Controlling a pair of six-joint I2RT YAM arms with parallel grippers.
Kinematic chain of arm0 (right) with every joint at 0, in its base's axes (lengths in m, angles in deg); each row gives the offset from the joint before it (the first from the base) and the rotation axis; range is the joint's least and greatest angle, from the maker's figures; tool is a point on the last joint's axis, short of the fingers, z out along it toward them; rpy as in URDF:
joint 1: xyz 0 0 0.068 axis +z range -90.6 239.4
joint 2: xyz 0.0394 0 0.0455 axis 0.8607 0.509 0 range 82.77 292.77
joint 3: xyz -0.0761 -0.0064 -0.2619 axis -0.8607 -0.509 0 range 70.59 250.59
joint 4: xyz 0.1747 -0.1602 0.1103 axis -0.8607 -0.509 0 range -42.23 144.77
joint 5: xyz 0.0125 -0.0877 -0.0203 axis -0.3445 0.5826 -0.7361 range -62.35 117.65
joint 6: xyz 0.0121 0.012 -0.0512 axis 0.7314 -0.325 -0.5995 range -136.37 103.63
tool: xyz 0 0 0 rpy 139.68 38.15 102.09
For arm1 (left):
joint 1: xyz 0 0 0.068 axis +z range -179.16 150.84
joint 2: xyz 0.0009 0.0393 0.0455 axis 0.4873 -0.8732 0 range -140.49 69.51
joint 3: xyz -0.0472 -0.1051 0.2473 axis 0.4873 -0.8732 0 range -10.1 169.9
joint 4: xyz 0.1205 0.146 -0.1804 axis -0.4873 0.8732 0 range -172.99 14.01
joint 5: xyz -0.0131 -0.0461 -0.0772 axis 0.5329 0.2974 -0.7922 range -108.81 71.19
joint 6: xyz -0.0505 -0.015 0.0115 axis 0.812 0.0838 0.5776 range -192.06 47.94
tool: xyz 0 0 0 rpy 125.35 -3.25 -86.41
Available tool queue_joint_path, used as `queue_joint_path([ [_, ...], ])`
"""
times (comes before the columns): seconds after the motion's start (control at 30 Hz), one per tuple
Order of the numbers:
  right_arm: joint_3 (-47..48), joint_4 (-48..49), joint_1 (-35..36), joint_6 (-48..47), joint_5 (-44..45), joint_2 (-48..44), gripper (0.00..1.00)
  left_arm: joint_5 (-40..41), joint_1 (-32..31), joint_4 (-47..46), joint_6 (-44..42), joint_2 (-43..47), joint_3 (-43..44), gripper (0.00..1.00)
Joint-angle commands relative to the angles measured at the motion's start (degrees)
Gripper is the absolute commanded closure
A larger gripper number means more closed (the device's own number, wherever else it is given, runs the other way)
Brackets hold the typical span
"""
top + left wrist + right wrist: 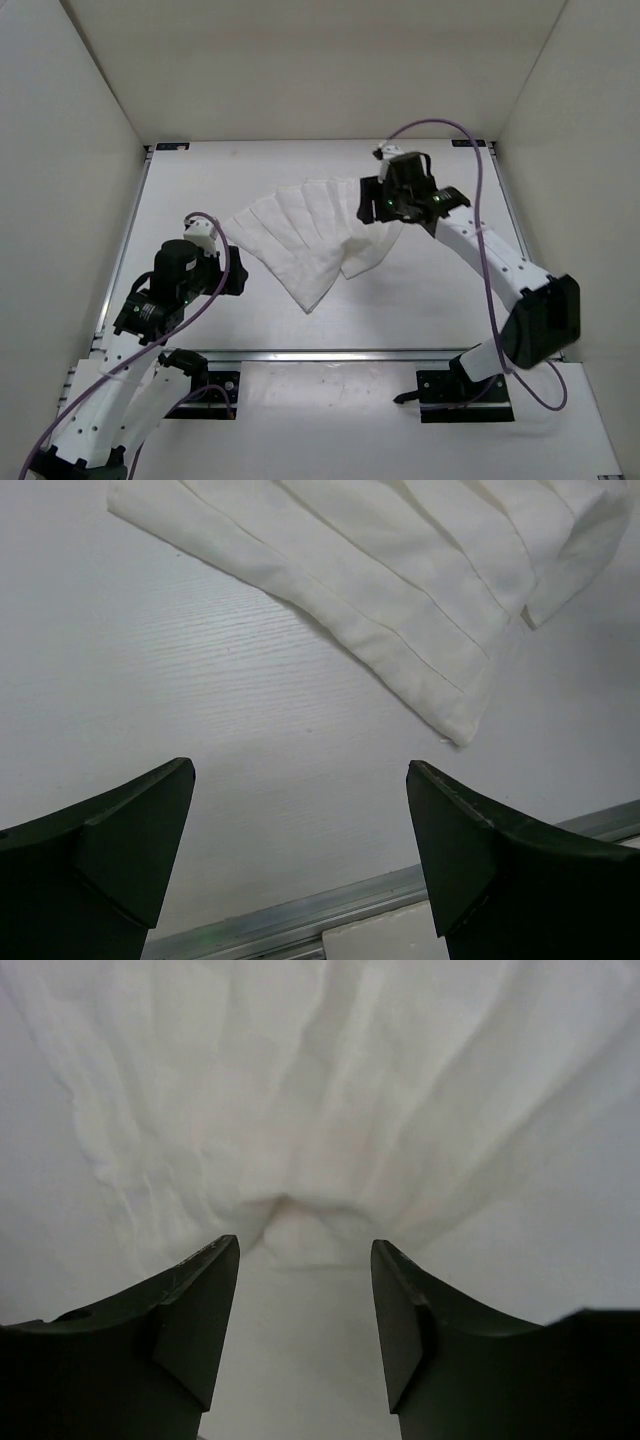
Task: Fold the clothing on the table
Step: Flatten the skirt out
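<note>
The clothing [310,235] is a white creased cloth lying fanned out across the middle of the table [200,180]. Its right end is spread out in pleats. My right gripper [367,203] stands open at that end. In the right wrist view the pleated edge of the clothing [320,1090] lies just beyond the right gripper [305,1242], with nothing between its fingers. My left gripper [238,278] is open beside the cloth's lower left edge and apart from it. The left wrist view shows the left gripper [300,765] empty over bare table, with the clothing [400,570] ahead of it.
A silver metal rail [330,354] runs along the table's near edge and also shows in the left wrist view [300,920]. Off-white walls [80,150] enclose the left, back and right sides. Purple cables [480,200] loop off both arms.
</note>
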Motion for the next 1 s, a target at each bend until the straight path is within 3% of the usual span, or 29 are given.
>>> queue_joint_path([
  [0.0,-13.8,8.2,-2.5,7.1,-1.6,-7.9,0.48,-2.1,0.6,-2.7,-1.1,2.7,-1.3,0.01],
  [0.07,-20.9,10.7,-2.6,9.5,-1.8,-12.9,0.51,-5.7,2.0,-3.8,-2.8,3.3,-1.7,0.02],
  [0.1,-27.0,13.0,-2.1,10.6,-2.4,-14.8,0.51,-8.4,2.3,-4.6,-3.3,3.3,-2.1,0.12],
  [0.13,-28.7,14.3,-2.2,11.1,-2.8,-15.6,0.52,-9.7,2.9,-5.3,-3.8,2.9,-2.3,0.44],
  [0.2,-32.8,16.3,-2.7,13.7,-4.4,-16.6,0.53,-11.4,3.6,-6.3,-1.0,1.9,-2.8,0.87],
  [0.23,-35.0,17.6,-2.3,14.6,-4.4,-16.2,0.53,-12.7,3.5,-7.7,0.2,1.3,-3.4,0.93],
  [0.27,-37.0,19.4,-2.0,15.6,-4.8,-16.3,0.53,-16.6,3.5,-11.0,2.6,1.2,-4.7,0.93],
  [0.3,-38.4,20.9,-1.4,16.7,-5.2,-15.4,0.53,-19.5,3.2,-12.5,7.0,0.7,-5.9,0.79],
  [0.33,-38.7,21.4,-1.1,17.1,-5.3,-14.8,0.53,-20.0,1.6,-16.7,11.8,0.2,-8.0,0.49],
  [0.43,-39.3,24.4,-0.1,19.5,-5.8,-10.1,0.45,-17.1,-3.4,-26.5,21.0,-0.8,-16.2,0.36],
  [0.63,-38.3,28.9,2.5,23.2,-2.8,-2.9,0.41,-13.5,-7.2,-39.5,28.5,-8.2,-25.5,0.32],
  [0.87,-33.9,26.5,3.6,24.3,8.5,4.5,0.39,-6.1,-12.9,-47.1,29.7,-20.6,-26.1,0.28],
  [0.97,-32.1,26.8,3.8,24.0,8.4,8.4,0.37,-5.9,-14.3,-48.4,28.8,-28.3,-23.6,0.28],
])
